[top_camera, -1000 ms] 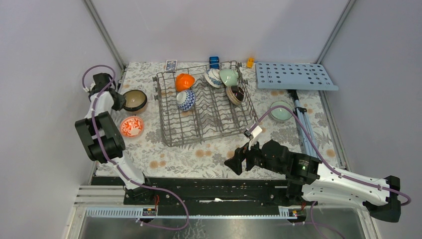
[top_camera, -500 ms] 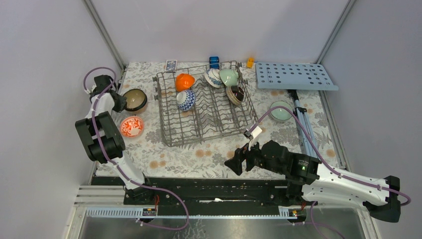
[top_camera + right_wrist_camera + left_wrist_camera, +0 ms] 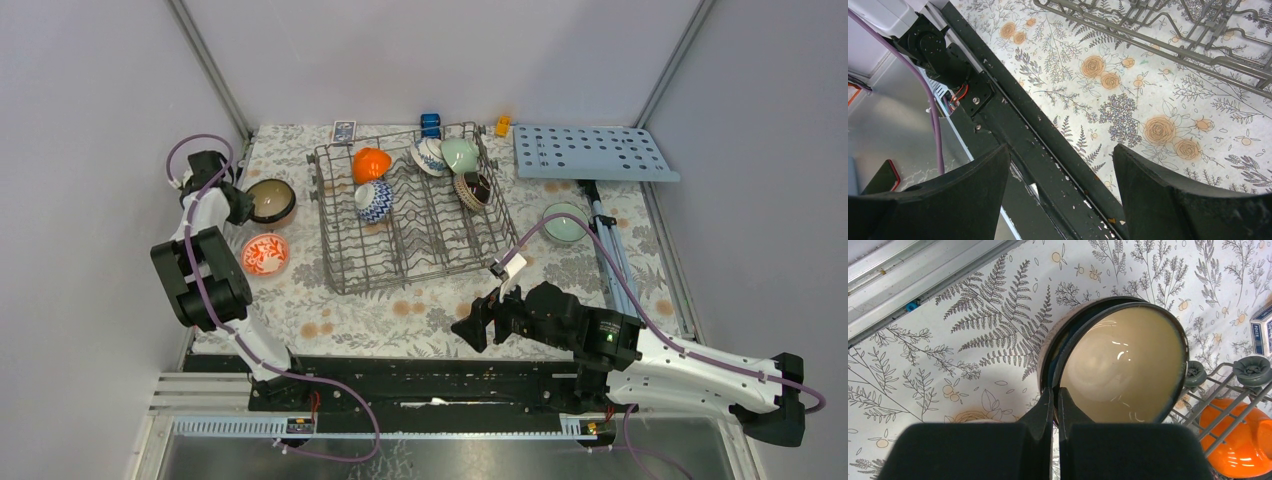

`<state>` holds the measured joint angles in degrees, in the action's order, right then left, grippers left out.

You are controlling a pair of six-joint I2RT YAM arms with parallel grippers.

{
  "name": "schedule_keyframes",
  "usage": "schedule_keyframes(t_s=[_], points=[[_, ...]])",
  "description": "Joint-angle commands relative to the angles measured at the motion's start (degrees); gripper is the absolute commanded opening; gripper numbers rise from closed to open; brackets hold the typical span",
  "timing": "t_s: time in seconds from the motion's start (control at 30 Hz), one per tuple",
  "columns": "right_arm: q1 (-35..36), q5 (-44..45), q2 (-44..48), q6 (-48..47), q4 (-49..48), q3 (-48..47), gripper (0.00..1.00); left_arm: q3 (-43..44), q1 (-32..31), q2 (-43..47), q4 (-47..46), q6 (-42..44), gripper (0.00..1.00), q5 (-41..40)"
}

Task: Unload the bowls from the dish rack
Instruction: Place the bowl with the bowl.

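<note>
My left gripper (image 3: 1055, 392) is shut on the near rim of a dark brown bowl with a cream inside (image 3: 1123, 365), which rests left of the dish rack (image 3: 410, 215). From above, the same gripper (image 3: 238, 203) sits at that bowl's (image 3: 271, 200) left edge. A red-and-white bowl (image 3: 265, 254) lies on the cloth just in front. The rack holds an orange bowl (image 3: 371, 163), a blue-and-white one (image 3: 374, 201), and several more at its far end. A pale green bowl (image 3: 565, 222) sits right of the rack. My right gripper (image 3: 468, 328) stands open and empty over the table's front edge.
A light-blue board with holes (image 3: 595, 152) lies at the back right, with a tripod (image 3: 610, 250) below it. A card box (image 3: 343, 130) and small blue (image 3: 431, 124) and orange (image 3: 503, 125) items sit behind the rack. The black base rail (image 3: 1013, 125) runs under my right gripper.
My left gripper's jaws have closed onto the brown bowl's rim. The bowl and the right arm have not visibly moved.
</note>
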<state>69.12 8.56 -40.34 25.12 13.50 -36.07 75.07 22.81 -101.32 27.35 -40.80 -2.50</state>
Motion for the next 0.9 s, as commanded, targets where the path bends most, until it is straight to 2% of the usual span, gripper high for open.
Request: schedule_keyframes(t_s=[0.0, 0.87], points=[[0.31, 1.05, -0.05, -0.25, -1.51, -0.08, 0.82, 1.96, -0.19, 4.26, -2.56, -0.86, 0.0, 1.72], [0.31, 1.27, -0.53, -0.49, -1.5, -0.14, 0.82, -0.17, -0.22, 2.81, -3.21, -0.16, 0.0, 2.24]])
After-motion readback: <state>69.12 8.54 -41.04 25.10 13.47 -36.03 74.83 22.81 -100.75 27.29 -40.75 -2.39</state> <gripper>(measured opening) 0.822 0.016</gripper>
